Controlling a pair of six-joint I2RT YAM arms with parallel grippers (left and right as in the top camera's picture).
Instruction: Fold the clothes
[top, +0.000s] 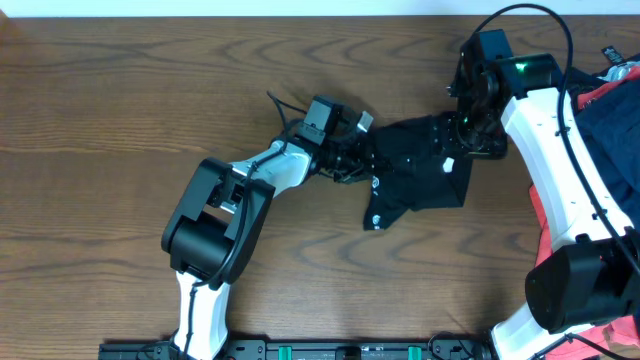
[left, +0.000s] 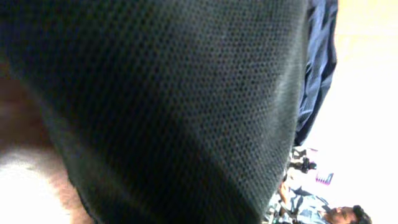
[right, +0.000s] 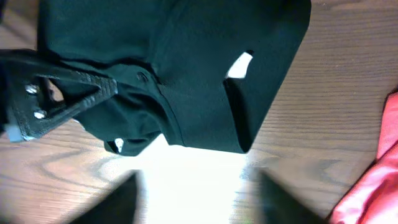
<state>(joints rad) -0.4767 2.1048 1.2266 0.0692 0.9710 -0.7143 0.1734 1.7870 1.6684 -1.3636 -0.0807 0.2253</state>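
black shirt (left: 155, 106) in left fingers (top: 352, 163)

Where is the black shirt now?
In the overhead view the black shirt lies right of centre on the table, between the left gripper at its left edge and the right gripper at its upper right corner.

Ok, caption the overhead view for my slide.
Left end effector and right end effector flank a bunched black shirt on a wooden table.
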